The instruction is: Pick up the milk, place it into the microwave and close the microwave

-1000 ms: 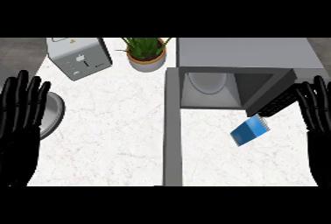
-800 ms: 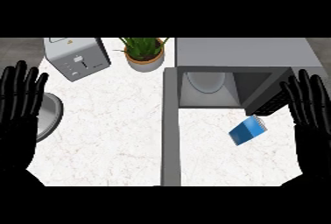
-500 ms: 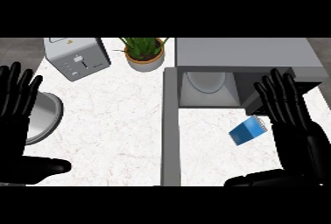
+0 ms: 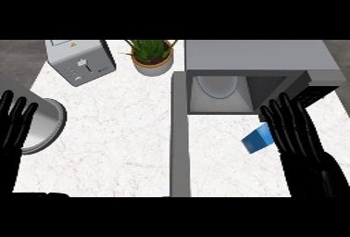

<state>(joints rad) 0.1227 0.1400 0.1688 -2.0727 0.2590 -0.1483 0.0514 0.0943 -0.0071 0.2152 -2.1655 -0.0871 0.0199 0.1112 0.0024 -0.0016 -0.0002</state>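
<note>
The right robot hand (image 4: 292,132) is released, its fingers straight and spread, holding nothing; it hovers just beside the milk (image 4: 258,138), overlapping the carton's right edge in the head view, though whether it touches cannot be told. The milk, a small blue carton, lies tilted on the desk (image 4: 123,134) in front of the microwave (image 4: 253,69), whose cavity stands open with its door (image 4: 179,134) swung out to the left. The step in hand looks to be the approach to the grasp. To do it well, the right robot hand should settle over the carton's middle, line thumb and fingers across its narrow sides to match the tilt, and curl only once both sides are bracketed, so the carton is not nudged away. The left robot hand (image 4: 15,125) rests open at the left edge, near a round metal pot (image 4: 46,125).
</note>
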